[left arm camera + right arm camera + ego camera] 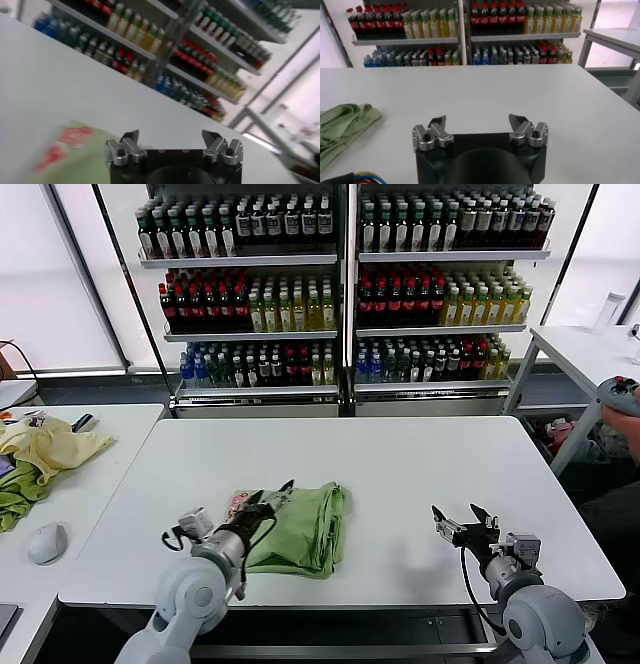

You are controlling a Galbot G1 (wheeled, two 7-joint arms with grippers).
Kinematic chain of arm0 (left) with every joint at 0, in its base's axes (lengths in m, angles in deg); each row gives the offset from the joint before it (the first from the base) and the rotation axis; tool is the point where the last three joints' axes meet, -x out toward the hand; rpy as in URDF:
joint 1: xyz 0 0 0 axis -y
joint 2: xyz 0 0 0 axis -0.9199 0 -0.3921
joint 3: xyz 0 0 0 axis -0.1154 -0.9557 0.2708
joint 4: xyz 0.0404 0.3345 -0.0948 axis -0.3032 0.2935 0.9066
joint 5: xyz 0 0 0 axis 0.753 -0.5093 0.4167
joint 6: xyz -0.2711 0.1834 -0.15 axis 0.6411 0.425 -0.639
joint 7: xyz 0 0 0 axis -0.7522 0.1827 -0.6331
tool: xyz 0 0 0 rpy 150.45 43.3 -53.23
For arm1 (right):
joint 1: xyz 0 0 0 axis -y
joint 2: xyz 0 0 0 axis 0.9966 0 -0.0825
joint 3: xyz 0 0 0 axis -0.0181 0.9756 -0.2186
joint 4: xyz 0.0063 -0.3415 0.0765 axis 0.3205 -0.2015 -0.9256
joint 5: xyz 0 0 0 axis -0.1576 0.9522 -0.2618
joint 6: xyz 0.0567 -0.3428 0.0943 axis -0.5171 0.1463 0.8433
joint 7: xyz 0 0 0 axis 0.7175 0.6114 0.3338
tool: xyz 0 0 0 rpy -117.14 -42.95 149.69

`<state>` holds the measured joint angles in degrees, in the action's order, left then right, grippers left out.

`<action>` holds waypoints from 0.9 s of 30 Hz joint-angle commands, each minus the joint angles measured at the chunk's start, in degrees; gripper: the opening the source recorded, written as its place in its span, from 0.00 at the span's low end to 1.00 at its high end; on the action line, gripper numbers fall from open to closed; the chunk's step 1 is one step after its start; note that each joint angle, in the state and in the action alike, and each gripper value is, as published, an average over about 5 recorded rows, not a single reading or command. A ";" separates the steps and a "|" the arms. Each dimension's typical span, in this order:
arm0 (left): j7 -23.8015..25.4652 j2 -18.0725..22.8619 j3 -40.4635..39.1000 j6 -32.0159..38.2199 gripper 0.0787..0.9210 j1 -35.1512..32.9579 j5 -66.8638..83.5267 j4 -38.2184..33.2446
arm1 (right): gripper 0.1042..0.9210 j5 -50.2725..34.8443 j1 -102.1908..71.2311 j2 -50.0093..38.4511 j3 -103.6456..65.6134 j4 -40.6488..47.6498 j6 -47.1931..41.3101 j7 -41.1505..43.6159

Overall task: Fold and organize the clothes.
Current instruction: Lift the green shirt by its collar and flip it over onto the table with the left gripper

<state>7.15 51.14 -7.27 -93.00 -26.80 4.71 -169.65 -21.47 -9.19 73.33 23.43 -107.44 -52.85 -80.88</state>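
Observation:
The light green polo shirt [305,529] lies folded into a compact bundle on the white table [400,474], left of centre near the front edge. A bit of its red-and-white print [237,502] shows at its left side. My left gripper [270,497] is open and empty, well above the shirt. In the left wrist view the shirt [70,155] with its red print lies under the open gripper [171,136]. My right gripper [461,517] is open and empty over bare table, well to the right of the shirt. The right wrist view shows the open gripper [478,121] and the shirt [342,125] far off.
A side table on the left holds a pale yellow garment [50,446], a darker green cloth [20,489] and a grey mouse-like object [45,542]. Shelves of bottles [340,284] stand behind the table. Another white table [585,349] is at the right.

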 commanded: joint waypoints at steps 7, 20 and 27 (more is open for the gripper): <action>12.57 -3.79 3.70 2.78 0.88 -7.76 -15.56 6.50 | 0.88 0.46 0.14 0.25 0.51 0.28 0.14 -0.07; 15.50 -1.18 2.42 0.59 0.88 -4.33 -10.42 10.11 | 0.88 0.12 -0.84 -0.88 -1.05 -0.91 0.03 -0.09; 15.66 0.03 4.58 -0.18 0.76 -5.20 -2.18 9.37 | 0.88 -0.05 -1.19 -1.31 -1.43 -0.97 0.09 -0.05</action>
<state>20.84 50.07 -3.98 -92.09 -31.48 -4.89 -161.59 -21.48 -10.36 72.13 22.20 -108.35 -52.77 -80.95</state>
